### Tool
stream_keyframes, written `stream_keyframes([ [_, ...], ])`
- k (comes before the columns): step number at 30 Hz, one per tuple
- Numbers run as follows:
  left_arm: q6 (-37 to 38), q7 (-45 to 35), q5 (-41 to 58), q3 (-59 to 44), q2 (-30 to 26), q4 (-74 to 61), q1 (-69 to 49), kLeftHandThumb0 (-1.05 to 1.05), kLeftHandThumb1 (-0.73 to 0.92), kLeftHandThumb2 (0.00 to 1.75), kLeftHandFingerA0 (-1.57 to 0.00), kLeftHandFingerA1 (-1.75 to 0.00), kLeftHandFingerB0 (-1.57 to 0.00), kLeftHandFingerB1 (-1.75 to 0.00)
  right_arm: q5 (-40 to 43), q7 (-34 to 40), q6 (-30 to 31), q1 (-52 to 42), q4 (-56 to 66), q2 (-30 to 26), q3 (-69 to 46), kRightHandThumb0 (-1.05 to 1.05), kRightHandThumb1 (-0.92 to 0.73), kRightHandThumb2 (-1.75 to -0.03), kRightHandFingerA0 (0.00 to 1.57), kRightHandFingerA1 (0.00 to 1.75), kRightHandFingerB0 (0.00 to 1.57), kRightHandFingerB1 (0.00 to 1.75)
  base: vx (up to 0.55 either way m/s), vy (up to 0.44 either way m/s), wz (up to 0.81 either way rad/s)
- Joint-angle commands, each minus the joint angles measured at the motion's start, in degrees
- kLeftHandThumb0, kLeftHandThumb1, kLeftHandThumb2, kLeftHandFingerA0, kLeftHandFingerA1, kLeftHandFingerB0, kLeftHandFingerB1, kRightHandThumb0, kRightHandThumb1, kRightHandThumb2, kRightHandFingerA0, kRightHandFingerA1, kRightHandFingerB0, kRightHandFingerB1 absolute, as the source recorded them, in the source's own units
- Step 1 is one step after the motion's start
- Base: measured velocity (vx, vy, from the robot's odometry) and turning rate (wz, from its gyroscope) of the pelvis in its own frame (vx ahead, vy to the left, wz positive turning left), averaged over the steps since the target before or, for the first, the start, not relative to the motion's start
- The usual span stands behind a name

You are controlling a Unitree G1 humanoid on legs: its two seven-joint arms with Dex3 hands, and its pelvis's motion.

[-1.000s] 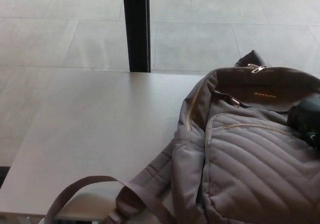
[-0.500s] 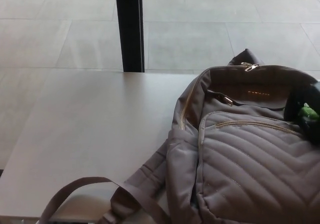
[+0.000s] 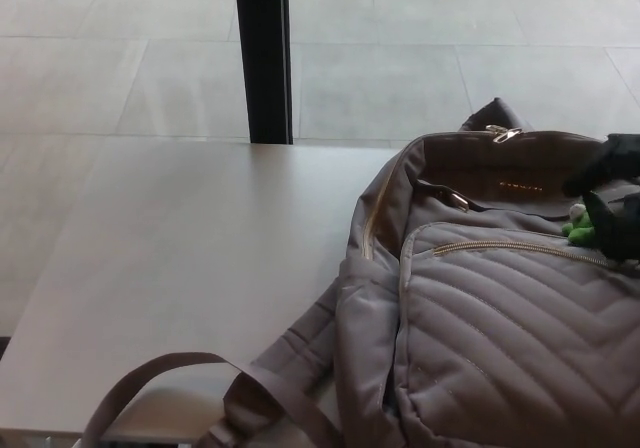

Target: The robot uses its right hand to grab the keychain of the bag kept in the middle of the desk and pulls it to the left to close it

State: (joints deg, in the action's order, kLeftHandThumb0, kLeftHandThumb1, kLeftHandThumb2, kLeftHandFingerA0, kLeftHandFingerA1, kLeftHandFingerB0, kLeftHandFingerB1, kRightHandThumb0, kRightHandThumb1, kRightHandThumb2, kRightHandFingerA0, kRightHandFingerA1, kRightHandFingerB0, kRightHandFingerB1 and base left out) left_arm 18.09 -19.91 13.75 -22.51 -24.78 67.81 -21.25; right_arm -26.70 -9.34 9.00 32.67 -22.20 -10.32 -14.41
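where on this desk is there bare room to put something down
The pale grey desk is bare across its left and middle, between the black post, the grey quilted backpack and its looped strap. The right is crowded: backpack, black right hand gripping the small green keychain.

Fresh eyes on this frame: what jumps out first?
A grey quilted backpack fills the lower right of the desk, its top compartment gaping open. At the picture's right edge the black right hand is at its rim, with a green keychain against it. A strap trails off the desk's near edge.
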Motion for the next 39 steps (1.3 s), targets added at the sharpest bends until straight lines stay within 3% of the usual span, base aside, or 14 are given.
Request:
stream_keyframes([
  [1, 2.0, -1.0, 0.0, -1.0, -1.8, 0.7, -1.6, -0.56, 0.9, 0.67, -0.71, -0.59, -0.66, -0.5, 30.6, 20.4, 13.8, 5.0, 4.8, 13.7, -28.4, -0.17, -0.71, -0.87, 1.03, 1.75, 0.73, 1.65, 0.0, 0.0, 0.0],
  [16, 1.2, -1.2, 0.6, -1.8, -2.0, 0.6, -2.0, -0.58, 0.89, 0.67, -0.71, -0.61, -0.67, -0.5, 33.0, 25.2, 22.1, 11.1, 9.8, 20.7, -36.2, -0.2, -0.74, -0.84, 1.0, 1.75, 0.73, 1.71, 0.0, 0.0, 0.0],
  [17, 1.2, -1.3, 0.6, -1.7, -2.0, 0.4, -2.1, -0.57, 0.9, 0.66, -0.72, -0.63, -0.67, -0.5, 33.1, 25.0, 22.1, 11.1, 9.8, 20.7, -36.2, -0.29, -0.65, -1.07, 1.24, 1.44, 1.04, 1.32, 0.0, 0.0, 0.0],
  [18, 1.0, -1.6, 0.9, -2.0, -2.0, 0.4, -2.1, -0.57, 0.89, 0.66, -0.73, -0.65, -0.68, -0.51, 33.5, 24.8, 22.5, 11.5, 10.0, 20.9, -36.6, -0.2, -0.75, -0.85, 1.0, 1.75, 0.72, 1.74, 0.0, 0.0, 0.0],
  [22, 2.1, -1.8, -0.3, -1.3, -2.8, 0.1, -2.6, -0.57, 0.92, 0.67, -0.69, -0.59, -0.64, -0.49, 35.3, 25.0, 23.1, 13.8, 9.1, 20.4, -38.4, -0.29, -0.86, -0.68, 0.99, 1.75, 0.66, 1.75, 0.0, 0.0, 0.0],
  [23, 2.1, -1.9, -0.2, -1.4, -2.9, -0.5, -2.8, -0.57, 0.91, 0.67, -0.69, -0.58, -0.64, -0.49, 36.1, 25.9, 23.0, 15.0, 8.6, 20.4, -39.2, -0.43, -0.64, -0.97, 1.24, 1.46, 0.96, 1.3, 0.0, 0.0, 0.0],
  [25, 1.5, -0.4, -0.9, -0.9, -3.1, -1.2, -2.7, -0.57, 0.9, 0.67, -0.71, -0.61, -0.68, -0.5, 36.2, 26.3, 23.1, 16.3, 8.8, 20.6, -39.0, -0.42, -0.62, -0.93, 1.25, 1.49, 0.89, 1.28, 0.0, 0.0, 0.0],
  [26, 1.2, -0.3, -1.0, -0.8, -3.2, -0.8, -2.3, -0.56, 0.91, 0.67, -0.71, -0.6, -0.69, -0.5, 36.0, 27.0, 23.0, 16.8, 9.7, 21.6, -38.4, -0.27, -0.79, -0.67, 0.99, 1.75, 0.72, 1.68, 0.0, 0.0, 0.0],
  [31, 0.8, 0.7, -1.5, -0.3, -3.2, 0.3, -1.3, -0.56, 0.91, 0.67, -0.75, -0.61, -0.71, -0.49, 36.1, 30.5, 22.5, 18.2, 10.6, 25.8, -37.4, -0.21, -0.74, -0.83, 1.01, 1.75, 0.75, 1.73, 0.0, 0.0, 0.0],
  [32, 0.6, 0.7, -1.4, -0.4, -3.1, -0.6, -1.6, -0.57, 0.91, 0.66, -0.73, -0.61, -0.7, -0.49, 36.3, 31.7, 22.9, 18.3, 11.0, 27.9, -36.9, -0.38, -0.67, -0.98, 1.26, 1.48, 0.94, 1.29, 0.0, 0.0, 0.0],
  [33, 0.5, 0.7, -1.4, -0.4, -3.1, -0.9, -1.8, -0.57, 0.91, 0.66, -0.73, -0.61, -0.7, -0.49, 36.6, 32.3, 23.2, 18.2, 11.2, 28.7, -36.8, -0.38, -0.67, -0.98, 1.26, 1.48, 0.94, 1.29, 0.0, 0.0, 0.0],
  [34, 0.2, 0.7, -1.4, -0.4, -3.2, -0.9, -1.7, -0.56, 0.91, 0.67, -0.72, -0.59, -0.7, -0.49, 36.8, 32.5, 23.3, 17.9, 11.6, 29.8, -36.3, -0.22, -0.8, -0.72, 1.0, 1.75, 0.7, 1.71, 0.0, 0.0, 0.0],
  [36, 0.7, 0.8, -1.2, -0.6, -3.1, -0.4, -1.3, -0.56, 0.91, 0.67, -0.75, -0.61, -0.71, -0.5, 37.4, 35.0, 23.1, 17.5, 12.1, 33.4, -35.0, -0.36, -0.61, -0.98, 1.26, 1.44, 1.0, 1.29, 0.0, 0.0, 0.0],
  [39, 0.3, 1.0, -1.6, -0.2, -3.3, 0.1, -0.9, -0.58, 0.9, 0.67, -0.73, -0.56, -0.68, -0.48, 36.2, 39.0, 21.7, 16.0, 12.4, 40.1, -31.0, -0.19, -0.67, -0.86, 1.01, 1.75, 0.71, 1.75, 0.0, 0.0, 0.0],
])
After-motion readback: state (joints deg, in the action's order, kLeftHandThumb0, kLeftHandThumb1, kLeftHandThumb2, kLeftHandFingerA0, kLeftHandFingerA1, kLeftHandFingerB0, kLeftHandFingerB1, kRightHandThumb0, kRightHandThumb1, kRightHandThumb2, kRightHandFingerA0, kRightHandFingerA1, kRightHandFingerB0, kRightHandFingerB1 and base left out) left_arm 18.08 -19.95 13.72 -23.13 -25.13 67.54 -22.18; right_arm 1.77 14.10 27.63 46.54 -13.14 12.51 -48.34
